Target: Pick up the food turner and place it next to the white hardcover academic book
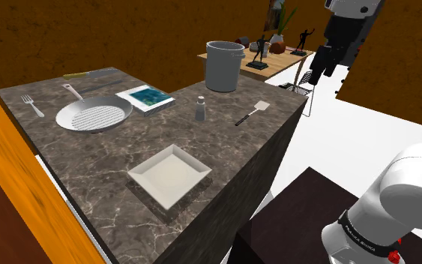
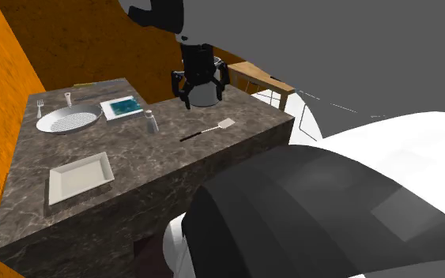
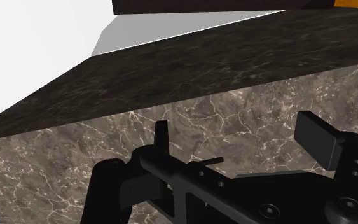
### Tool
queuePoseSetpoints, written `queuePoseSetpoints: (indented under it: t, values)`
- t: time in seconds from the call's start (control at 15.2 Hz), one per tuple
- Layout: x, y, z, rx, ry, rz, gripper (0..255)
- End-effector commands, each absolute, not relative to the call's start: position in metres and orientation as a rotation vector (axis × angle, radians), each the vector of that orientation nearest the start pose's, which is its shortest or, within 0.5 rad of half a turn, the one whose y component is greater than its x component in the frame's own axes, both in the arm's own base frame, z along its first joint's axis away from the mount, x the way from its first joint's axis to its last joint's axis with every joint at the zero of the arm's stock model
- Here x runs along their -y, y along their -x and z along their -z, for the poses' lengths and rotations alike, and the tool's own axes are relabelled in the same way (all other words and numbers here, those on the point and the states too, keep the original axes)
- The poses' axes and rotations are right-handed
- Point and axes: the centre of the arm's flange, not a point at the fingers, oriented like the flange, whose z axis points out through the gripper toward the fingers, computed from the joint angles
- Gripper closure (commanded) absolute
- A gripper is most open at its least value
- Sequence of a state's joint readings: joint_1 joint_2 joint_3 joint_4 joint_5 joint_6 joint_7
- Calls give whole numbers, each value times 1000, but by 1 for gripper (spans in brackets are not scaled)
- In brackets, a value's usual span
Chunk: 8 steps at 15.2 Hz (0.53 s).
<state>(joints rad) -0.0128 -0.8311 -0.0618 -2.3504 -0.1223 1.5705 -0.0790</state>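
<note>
The food turner lies flat on the dark marble counter near its far right corner in the shoulder view, white blade pointing away and black handle toward the middle. It also appears as the turner. The white book with a teal cover picture lies further left, beside the frying pan; it appears again as the book. My gripper hangs open and empty in the air, up and to the right of the turner, beyond the counter's edge. My gripper has its fingers spread apart, facing the counter's top surface.
A grey pot stands at the counter's far edge. A shaker sits between book and turner. A frying pan and fork lie left, a square white plate in front. A wooden table with figurines stands behind.
</note>
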Motion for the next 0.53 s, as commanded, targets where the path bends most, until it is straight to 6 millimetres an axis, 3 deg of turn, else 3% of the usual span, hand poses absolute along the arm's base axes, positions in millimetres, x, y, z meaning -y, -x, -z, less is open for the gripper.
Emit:
queuePoseSetpoints:
  t: [0.0,0.46]
  values:
    - [42,-293,-606,33,3220,72,0]
    - [34,-373,-554,-506,3153,35,0]
